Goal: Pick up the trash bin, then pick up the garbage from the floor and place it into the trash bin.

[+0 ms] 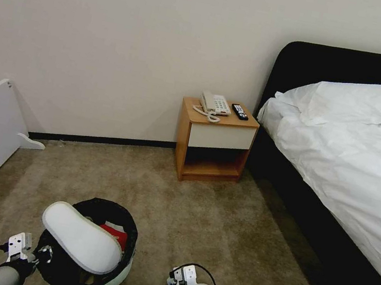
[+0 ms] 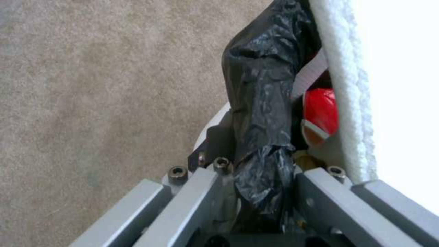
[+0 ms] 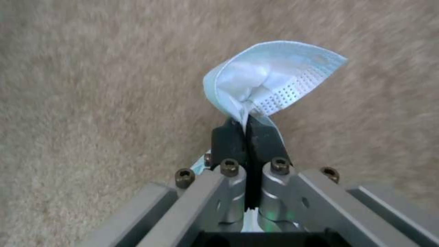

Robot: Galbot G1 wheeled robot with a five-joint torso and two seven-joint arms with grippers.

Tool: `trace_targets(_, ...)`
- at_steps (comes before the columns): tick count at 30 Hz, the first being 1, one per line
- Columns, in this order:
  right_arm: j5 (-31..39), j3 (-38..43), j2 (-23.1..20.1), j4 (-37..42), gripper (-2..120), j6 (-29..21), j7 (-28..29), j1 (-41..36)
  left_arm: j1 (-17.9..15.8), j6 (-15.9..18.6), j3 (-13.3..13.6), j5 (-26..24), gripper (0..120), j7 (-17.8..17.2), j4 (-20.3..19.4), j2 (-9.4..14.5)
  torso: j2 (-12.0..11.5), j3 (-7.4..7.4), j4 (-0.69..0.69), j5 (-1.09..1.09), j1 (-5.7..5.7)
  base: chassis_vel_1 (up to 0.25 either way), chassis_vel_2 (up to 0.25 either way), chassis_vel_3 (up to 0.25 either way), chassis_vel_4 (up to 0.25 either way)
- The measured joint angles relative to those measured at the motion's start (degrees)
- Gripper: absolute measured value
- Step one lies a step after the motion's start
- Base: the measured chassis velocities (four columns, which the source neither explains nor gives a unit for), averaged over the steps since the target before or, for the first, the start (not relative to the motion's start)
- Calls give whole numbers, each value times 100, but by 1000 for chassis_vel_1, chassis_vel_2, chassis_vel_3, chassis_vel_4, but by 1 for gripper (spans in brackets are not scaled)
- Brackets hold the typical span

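Your left end effector (image 2: 256, 178) is clamped on the bag-lined rim of the trash bin (image 1: 115, 274), holding it beside you as a carried target; a white slipper (image 1: 81, 237) and red packet (image 1: 114, 234) sit inside. Your right end effector (image 3: 247, 135) pinches the pale-blue mask (image 3: 270, 84) above the floor (image 1: 197, 212). A nightstand (image 1: 214, 142) and bed (image 1: 360, 157) stand ahead.
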Motion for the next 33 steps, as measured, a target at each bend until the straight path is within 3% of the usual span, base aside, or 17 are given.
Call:
trace_targets(4,17,23,-183,211,0,124,12,5,-4,0,7,-6,1,-12,0,23,0,0,0,0,0,0,0,0,0)
trace_targets(10,-84,332,-841,1129,0,619,25,113,-4,0,12,-56,1,-57,-15,101,0,0,-1,-1,0,0,0,0,0)
trace_targets(12,-231,566,-1236,1937,0,959,-35,215,-4,0,30,-110,1,-90,-53,135,0,0,-1,0,0,0,0,0,0)
trace_targets(16,-403,962,-1583,2850,0,1253,-168,325,2,0,48,-170,1,-135,-112,163,0,0,0,-1,0,0,0,0,0)
trace_targets(25,-363,1719,-1863,3771,0,1490,-569,604,13,0,75,-189,1,-159,-195,198,0,0,-1,-1,0,0,0,0,0)
trace_targets(31,294,1798,-1895,4530,0,1501,-786,977,25,0,97,-183,1,-172,-248,194,0,0,-1,0,1,0,0,0,0)
trace_targets(33,748,1514,-1844,4963,0,1410,-772,1427,32,0,105,-171,1,-176,-279,186,0,0,0,-1,0,0,0,0,0)
